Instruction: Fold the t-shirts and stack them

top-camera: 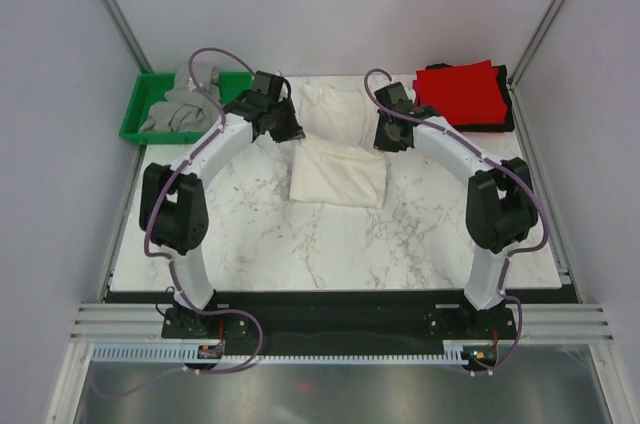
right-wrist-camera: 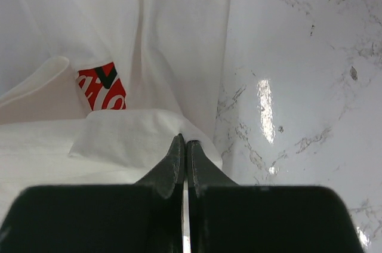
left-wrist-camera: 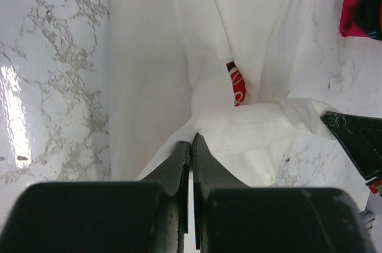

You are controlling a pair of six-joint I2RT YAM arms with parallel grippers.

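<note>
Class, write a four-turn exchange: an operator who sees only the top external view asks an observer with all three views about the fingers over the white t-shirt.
Operator: Are the left fingers open?
Observer: No, they are shut, pinching a folded edge of the white t-shirt.
Operator: And the right fingers?
Observer: Shut as well, on a folded corner of the same shirt.
</note>
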